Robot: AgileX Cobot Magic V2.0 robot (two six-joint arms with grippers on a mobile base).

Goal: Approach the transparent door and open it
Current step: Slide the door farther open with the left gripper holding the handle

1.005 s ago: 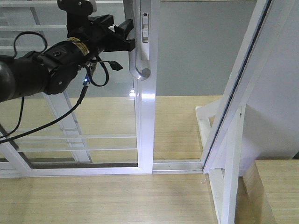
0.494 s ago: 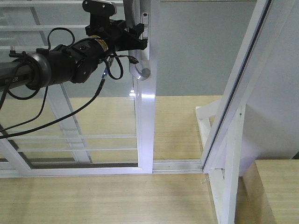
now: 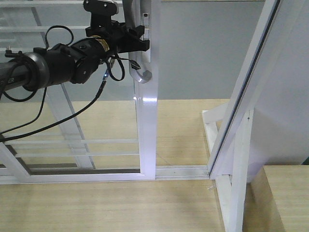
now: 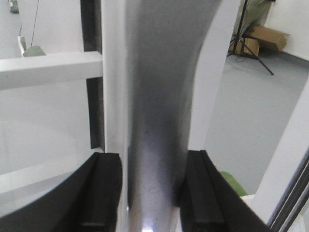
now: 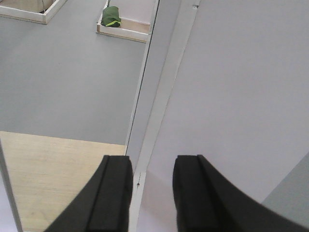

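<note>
Pinching handle [image 4: 154,121] in wrist view, left fingers [image 4: 104,193], transparent door [image 3: 147,135] frontally.

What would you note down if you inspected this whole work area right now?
Surface: wood floor near, grey floor beyond.
Job's things: door upright; handle on its stile.
Clutter: boxes, tripod, green bag, all far off.
Grippers: left gripper clamped on the handle; right gripper open, empty.
Cables: black cable hangs loose by the left gripper.
Surroundings: white panel to the right.
</note>
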